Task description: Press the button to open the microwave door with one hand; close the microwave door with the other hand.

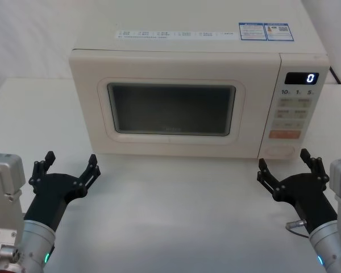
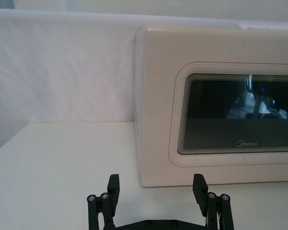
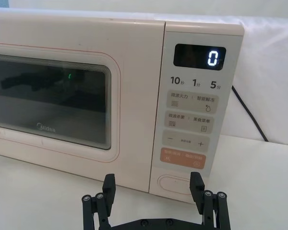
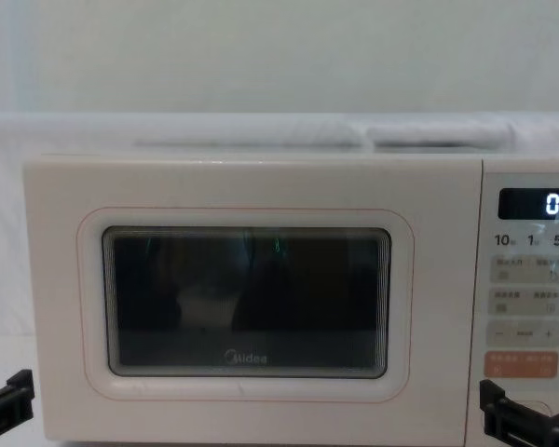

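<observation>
A cream microwave (image 1: 199, 96) is seen at the centre of the head view on a white table (image 1: 170, 216), its door (image 1: 173, 105) shut. The wide button (image 3: 175, 183) is set lowest on the right-hand panel. The left gripper (image 1: 68, 165) at lower left and the right gripper (image 1: 284, 166) at lower right are held above the table, fingers spread, nothing gripped.

One microwave (image 1: 176, 96) with one door (image 1: 170, 105), shut. One control panel (image 3: 194, 115): one digital display (image 3: 199, 57), one orange key (image 3: 183, 157), one wide pill-shaped button (image 3: 175, 183). Two grippers: left gripper (image 1: 68, 168), right gripper (image 1: 285, 166), fingers spread. One white table (image 1: 176, 216).
</observation>
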Robot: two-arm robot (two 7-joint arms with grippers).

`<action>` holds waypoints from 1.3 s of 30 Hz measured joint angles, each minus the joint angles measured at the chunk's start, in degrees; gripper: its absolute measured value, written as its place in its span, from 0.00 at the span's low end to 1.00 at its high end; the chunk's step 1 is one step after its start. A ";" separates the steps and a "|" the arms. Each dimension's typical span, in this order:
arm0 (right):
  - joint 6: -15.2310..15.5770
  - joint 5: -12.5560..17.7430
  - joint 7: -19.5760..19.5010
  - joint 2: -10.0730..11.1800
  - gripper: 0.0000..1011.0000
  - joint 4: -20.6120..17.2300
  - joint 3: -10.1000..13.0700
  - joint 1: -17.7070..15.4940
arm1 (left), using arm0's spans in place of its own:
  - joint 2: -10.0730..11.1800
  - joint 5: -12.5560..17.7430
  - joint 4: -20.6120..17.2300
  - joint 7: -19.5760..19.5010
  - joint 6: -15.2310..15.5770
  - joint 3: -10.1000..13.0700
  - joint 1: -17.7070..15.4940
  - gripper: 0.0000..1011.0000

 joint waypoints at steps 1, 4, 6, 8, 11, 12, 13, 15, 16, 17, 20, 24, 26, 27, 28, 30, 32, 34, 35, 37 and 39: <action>0.00 0.00 0.00 0.00 0.99 0.00 0.00 0.00 | 0.00 0.00 0.00 0.00 0.00 0.00 0.00 0.99; 0.00 0.00 0.00 0.00 0.99 0.00 0.00 0.00 | 0.00 0.00 0.00 0.00 0.00 0.00 0.00 0.99; 0.00 0.00 0.00 0.00 0.99 0.00 0.00 0.00 | 0.00 0.00 0.00 0.00 0.00 0.00 0.00 0.99; 0.00 0.00 0.00 0.00 0.99 0.00 0.00 0.00 | 0.00 0.00 0.00 0.00 0.00 0.00 0.00 0.99; 0.00 0.00 0.00 0.00 0.99 0.00 0.00 0.00 | 0.00 0.00 0.00 0.00 0.00 0.00 0.00 0.99; 0.00 0.00 0.00 0.00 0.99 0.00 0.00 0.00 | 0.00 0.00 0.00 0.00 0.00 0.00 0.00 0.99; 0.00 0.00 0.00 0.00 0.99 0.00 0.00 0.00 | 0.00 0.00 0.00 0.00 0.00 0.00 0.00 0.99; 0.00 0.00 0.00 0.00 0.99 0.00 0.00 0.00 | 0.00 0.00 0.00 0.00 0.00 0.00 0.00 0.99; 0.00 0.00 0.00 0.00 0.99 0.00 0.00 0.00 | 0.00 0.00 0.00 0.00 0.00 0.00 0.00 0.99; 0.00 0.00 0.00 0.00 0.99 0.00 0.00 0.00 | 0.00 0.00 0.00 0.00 0.00 0.00 0.00 0.99; 0.00 0.00 0.00 0.00 0.95 0.00 0.00 0.00 | 0.00 0.00 0.00 0.00 0.00 0.00 0.00 0.99; 0.00 0.00 0.00 0.00 0.90 0.00 0.00 0.00 | 0.00 0.00 0.00 0.00 0.00 0.00 0.00 0.99; 0.00 0.00 0.00 0.00 0.83 0.00 0.00 0.00 | 0.00 0.00 0.00 0.00 0.00 0.00 0.00 0.99; 0.00 0.00 0.00 0.00 0.81 0.00 0.00 0.00 | 0.00 0.00 0.00 0.00 0.00 0.00 0.00 0.99; 0.00 0.00 0.00 0.00 0.79 0.00 0.00 0.00 | 0.00 0.00 0.00 0.00 0.00 0.00 0.00 0.99; 0.00 0.00 0.00 0.00 0.71 0.00 0.00 0.00 | 0.00 0.00 0.00 0.00 0.00 0.00 0.00 0.99; 0.00 0.00 0.00 0.00 0.65 0.00 0.00 0.00 | 0.00 0.00 0.00 0.00 0.00 0.00 0.00 0.99; 0.00 0.00 0.00 0.00 0.59 0.00 0.00 0.00 | 0.00 0.00 0.00 0.00 0.00 0.00 0.00 0.99; 0.00 0.00 0.00 0.00 0.57 0.00 0.00 0.00 | 0.00 0.00 0.00 0.00 0.00 0.00 0.00 0.99; 0.00 0.00 0.00 0.00 0.51 0.00 0.00 0.00 | 0.00 0.00 0.00 0.00 0.00 0.00 0.00 0.99; 0.00 0.00 0.00 0.00 0.41 0.00 0.00 0.00 | 0.00 0.00 0.00 0.00 0.00 0.00 0.00 0.99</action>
